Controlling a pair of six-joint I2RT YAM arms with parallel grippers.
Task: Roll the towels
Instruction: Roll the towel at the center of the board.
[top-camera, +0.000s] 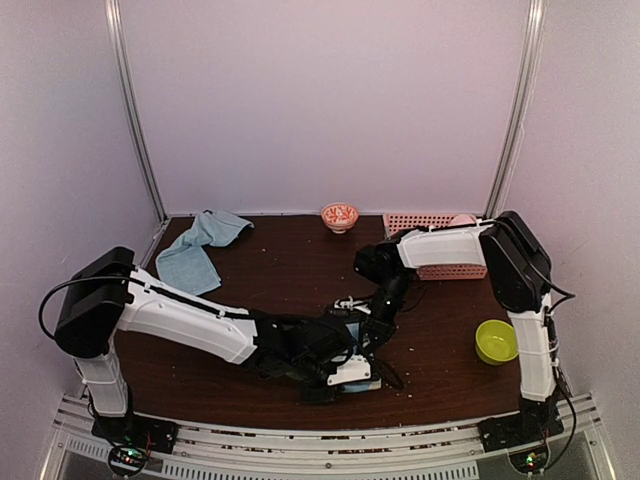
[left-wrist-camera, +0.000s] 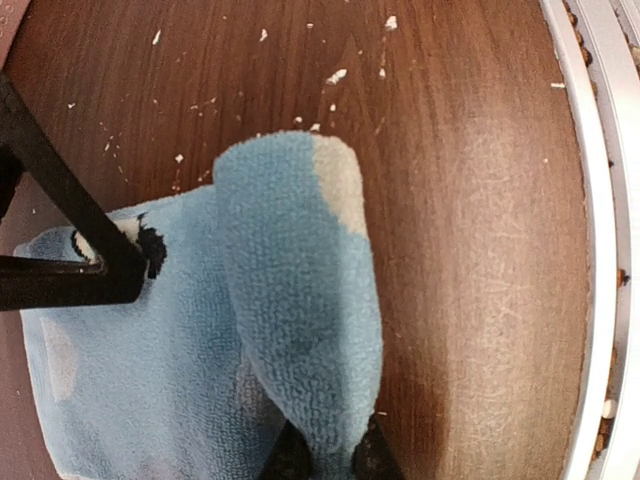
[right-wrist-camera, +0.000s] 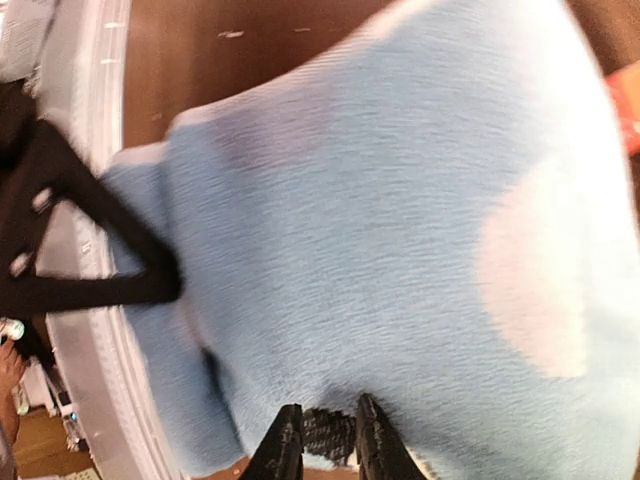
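Note:
The spotted light-blue towel (left-wrist-camera: 300, 300) lies partly rolled on the dark wooden table near its front edge, mostly hidden under both grippers in the top view (top-camera: 350, 388). My left gripper (left-wrist-camera: 325, 455) is shut on the end of a raised fold or roll of it. My right gripper (right-wrist-camera: 325, 440) is part open at the same towel (right-wrist-camera: 380, 230), which shows a white spot; this view is blurred. In the top view the left gripper (top-camera: 335, 375) and right gripper (top-camera: 368, 340) sit close together. The plain light-blue towel (top-camera: 200, 250) lies crumpled at the back left.
A pink lattice basket (top-camera: 435, 245) stands at the back right, behind the right arm. A lime-green bowl (top-camera: 496, 341) sits at the right. A small orange-patterned bowl (top-camera: 339, 216) is at the back centre. The table's metal front rail (left-wrist-camera: 600, 200) is close to the towel.

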